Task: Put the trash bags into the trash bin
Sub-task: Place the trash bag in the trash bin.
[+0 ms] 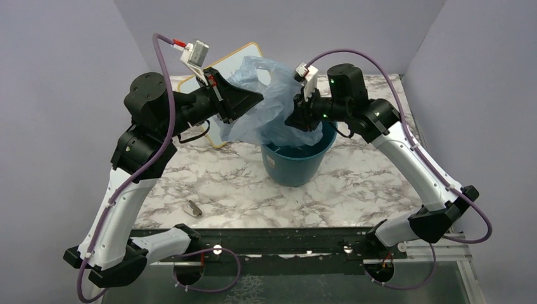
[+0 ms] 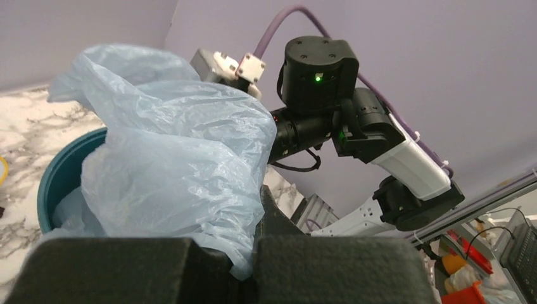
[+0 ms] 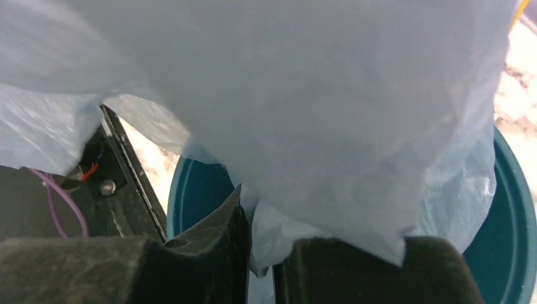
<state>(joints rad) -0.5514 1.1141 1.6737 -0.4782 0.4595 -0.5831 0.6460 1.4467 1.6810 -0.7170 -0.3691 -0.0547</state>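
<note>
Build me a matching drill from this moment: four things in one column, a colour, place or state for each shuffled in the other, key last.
1 trash bag
2 trash bin
3 left gripper
4 small object

A teal, upright on the marble table
B lying alone near the table's front edge
C pale blue, lower part inside the bin
D shut on the bag

Pairs: 1-C, 2-A, 3-D, 4-B

trash bin (image 1: pixel 297 168) mouth: draped by trash bag (image 1: pixel 266 101) | free: table (image 1: pixel 354 183) before bin
</note>
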